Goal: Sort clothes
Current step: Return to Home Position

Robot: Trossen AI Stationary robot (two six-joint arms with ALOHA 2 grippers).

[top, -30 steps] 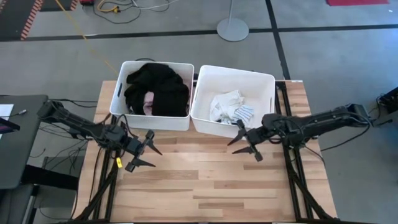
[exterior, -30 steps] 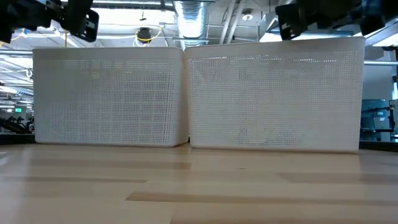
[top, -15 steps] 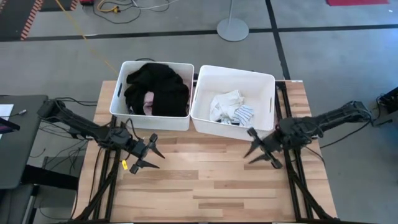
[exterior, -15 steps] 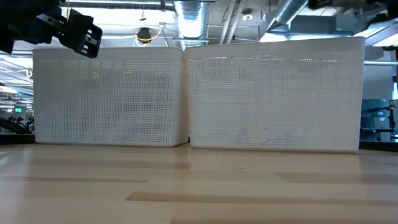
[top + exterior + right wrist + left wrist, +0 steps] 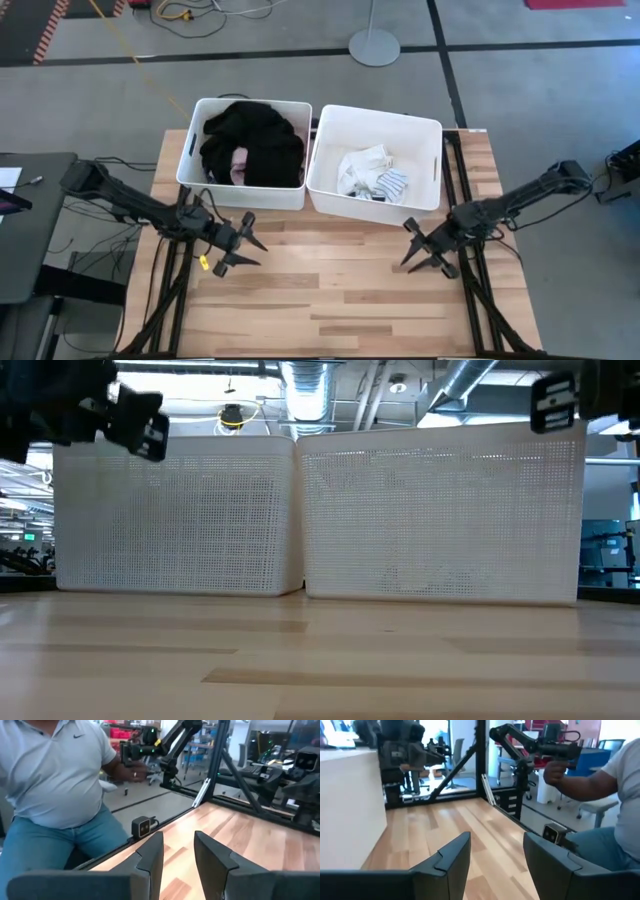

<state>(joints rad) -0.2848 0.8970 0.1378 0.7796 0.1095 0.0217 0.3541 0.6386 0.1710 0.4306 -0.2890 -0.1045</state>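
Observation:
A black garment (image 5: pixel 255 140) fills the left white bin (image 5: pixel 190 160), with a bit of dusty-pink cloth (image 5: pixel 238 172) showing at its near side. White and striped socks (image 5: pixel 372 172) lie on the floor of the right white bin (image 5: pixel 325 170). My left gripper (image 5: pixel 252 253) is open and empty over the bare wood in front of the left bin. My right gripper (image 5: pixel 406 245) is open and empty in front of the right bin's right corner. The navy dotted garment and the plaid shirt are out of view.
The two bins stand side by side at the table's far edge (image 5: pixel 300 510). Bare wooden tabletop (image 5: pixel 330 280) lies between the grippers and toward the near edge. A person (image 5: pixel 55 785) sits beyond the table, also in the left wrist view (image 5: pixel 615 805).
My right gripper has drawn back from the right bin's near wall toward the table's right and near edges, staying open. My left gripper has shifted a little toward the table's middle and come lower, also open. The clothes in the bins have not moved.

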